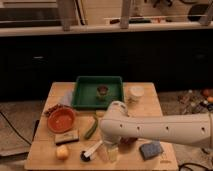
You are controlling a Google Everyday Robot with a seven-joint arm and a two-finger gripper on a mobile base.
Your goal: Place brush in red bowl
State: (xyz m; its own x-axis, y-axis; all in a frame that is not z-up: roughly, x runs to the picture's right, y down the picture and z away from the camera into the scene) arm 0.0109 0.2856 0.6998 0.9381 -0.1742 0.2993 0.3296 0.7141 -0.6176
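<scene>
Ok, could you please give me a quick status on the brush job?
Gripper low beside brush handle. Brush on table, not in red bowl. Tan block beside bowl, near path.

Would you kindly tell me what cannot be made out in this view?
- The gripper, low beside the brush near the table's front edge: whether they touch is unclear.
- Brush handle's far end: hidden by the gripper.
- Small item in the green tray: too small to identify.
- The arm: cut off right.
</scene>
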